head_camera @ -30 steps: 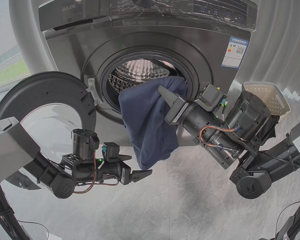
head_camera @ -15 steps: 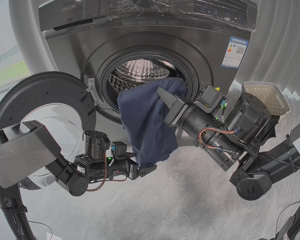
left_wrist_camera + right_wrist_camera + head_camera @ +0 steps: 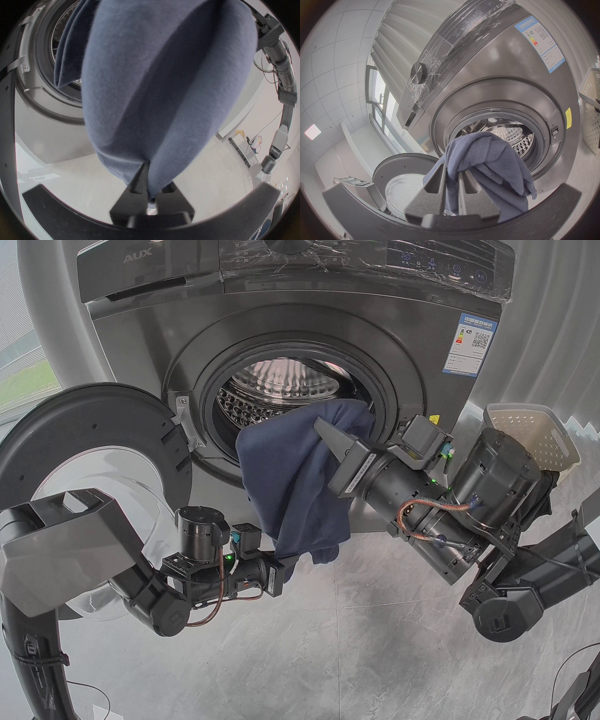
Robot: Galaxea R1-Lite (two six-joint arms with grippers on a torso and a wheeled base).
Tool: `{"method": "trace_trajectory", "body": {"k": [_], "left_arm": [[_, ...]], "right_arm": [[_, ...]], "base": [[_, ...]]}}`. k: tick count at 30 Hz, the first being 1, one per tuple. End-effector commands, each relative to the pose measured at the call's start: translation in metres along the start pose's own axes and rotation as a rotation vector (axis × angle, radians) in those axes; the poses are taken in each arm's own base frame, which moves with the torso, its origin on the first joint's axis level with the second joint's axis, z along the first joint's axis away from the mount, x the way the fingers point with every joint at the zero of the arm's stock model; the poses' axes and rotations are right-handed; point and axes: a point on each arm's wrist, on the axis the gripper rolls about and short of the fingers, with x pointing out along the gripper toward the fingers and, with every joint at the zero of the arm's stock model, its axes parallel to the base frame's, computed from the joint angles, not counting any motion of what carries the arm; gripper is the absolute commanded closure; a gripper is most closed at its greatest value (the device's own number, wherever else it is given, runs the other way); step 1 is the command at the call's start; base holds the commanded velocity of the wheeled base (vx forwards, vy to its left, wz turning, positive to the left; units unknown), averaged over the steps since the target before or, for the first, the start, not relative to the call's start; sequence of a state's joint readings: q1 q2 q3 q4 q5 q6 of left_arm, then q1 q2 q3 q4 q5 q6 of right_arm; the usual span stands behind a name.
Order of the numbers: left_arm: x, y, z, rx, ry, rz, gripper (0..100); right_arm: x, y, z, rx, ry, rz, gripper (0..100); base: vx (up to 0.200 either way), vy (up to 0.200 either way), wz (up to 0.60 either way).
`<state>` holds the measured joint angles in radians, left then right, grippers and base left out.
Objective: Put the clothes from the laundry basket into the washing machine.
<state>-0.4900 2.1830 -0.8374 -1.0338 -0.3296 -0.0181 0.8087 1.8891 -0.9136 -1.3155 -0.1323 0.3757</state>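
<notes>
In the head view the washer stands with its door swung open to the left, and a dark blue cloth hangs out of the round opening, its upper part lying over the lower rim in front of the drum and the rest drooping toward the floor. The right gripper sits at the cloth's upper right part, at the mouth of the opening, and the left gripper is at the cloth's lower edge. A pale basket stands just right of the washer. In the left wrist view the left gripper is closed nearly tight, pinching the cloth's bottom hem between its fingers, with the drum beyond. In the right wrist view the right gripper has its fingers drawn close together with a fold of the cloth clamped between them; the bunched cloth hangs in front of the drum opening, the door lies open to one side and the basket is at the washer's far side.
</notes>
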Motion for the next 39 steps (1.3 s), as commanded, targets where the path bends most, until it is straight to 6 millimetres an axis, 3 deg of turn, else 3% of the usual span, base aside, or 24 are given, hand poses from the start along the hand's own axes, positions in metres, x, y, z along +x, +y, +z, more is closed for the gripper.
{"method": "trace_trajectory", "body": {"k": [1, 6, 10, 14, 15, 26, 32, 35, 39], "left_arm": [[-0.019, -0.017, 0.006, 0.017, -0.020, -0.028, 100], [-0.071, -0.056, 0.017, 0.050, -0.052, -0.110, 100], [-0.106, -0.077, 0.024, 0.071, -0.088, -0.161, 100], [-0.125, -0.089, 0.032, 0.080, -0.133, -0.193, 100], [-0.136, -0.097, 0.041, 0.066, -0.175, -0.220, 100], [-0.169, -0.103, 0.098, -0.036, -0.527, -0.259, 100], [-0.165, -0.090, 0.112, -0.034, -0.601, -0.200, 100], [-0.158, -0.085, 0.116, -0.044, -0.622, -0.155, 100], [-0.157, -0.085, 0.119, -0.050, -0.639, -0.124, 100]], "right_arm": [[0.001, -0.006, -0.001, -0.008, 0.004, -0.017, 100], [-0.002, -0.026, -0.005, -0.028, 0.024, -0.067, 100], [-0.005, -0.033, -0.017, -0.032, 0.025, -0.074, 100], [-0.010, -0.036, -0.023, -0.058, 0.041, -0.081, 100], [-0.013, -0.037, -0.026, -0.066, 0.056, -0.082, 0], [-0.044, -0.049, -0.048, -0.121, 0.174, -0.114, 0], [-0.056, -0.072, -0.057, -0.160, 0.207, -0.175, 0], [-0.073, -0.086, -0.063, -0.198, 0.267, -0.189, 0], [-0.080, -0.090, -0.071, -0.200, 0.317, -0.193, 0]], "base": [[0.000, 0.000, 0.00], [0.000, 0.000, 0.00], [0.000, 0.000, 0.00], [0.000, 0.000, 0.00], [0.000, 0.000, 0.00], [0.000, 0.000, 0.00], [0.000, 0.000, 0.00], [0.000, 0.000, 0.00], [0.000, 0.000, 0.00]]}}
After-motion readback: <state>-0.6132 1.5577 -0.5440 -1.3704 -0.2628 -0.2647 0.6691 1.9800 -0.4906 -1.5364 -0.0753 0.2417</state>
